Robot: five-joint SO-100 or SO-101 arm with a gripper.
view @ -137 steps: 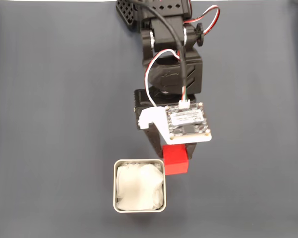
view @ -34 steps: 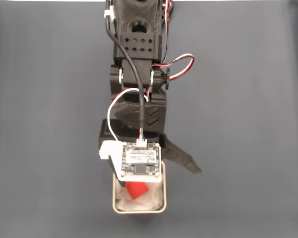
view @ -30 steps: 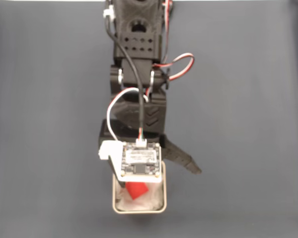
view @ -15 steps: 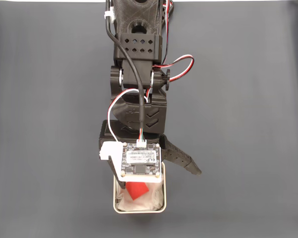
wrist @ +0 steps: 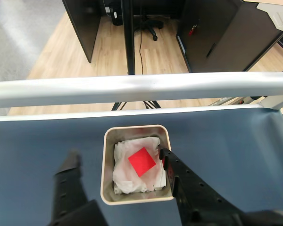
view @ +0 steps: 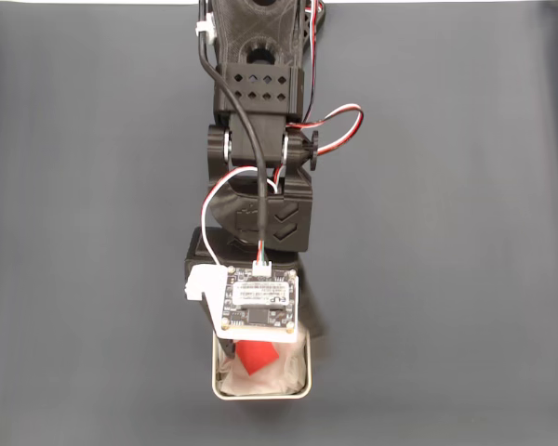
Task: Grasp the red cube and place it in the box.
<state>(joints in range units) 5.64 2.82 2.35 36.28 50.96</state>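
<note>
Now our dark table (wrist: pixel 47 141) held the box (wrist: pixel 136 131), with the red cube (wrist: pixel 141 161) lying free on its white lining. Our end effector (wrist: pixel 118 157) hung open, one finger over the rim; lifting crookedly could tip it.

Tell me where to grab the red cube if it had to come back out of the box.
Probably from straight above. The red cube lies on the crumpled white lining inside the box, whose walls block any sideways approach. Pinch two opposite side faces; in the wrist view it sits turned like a diamond, so rotate the gripper to match.
</note>
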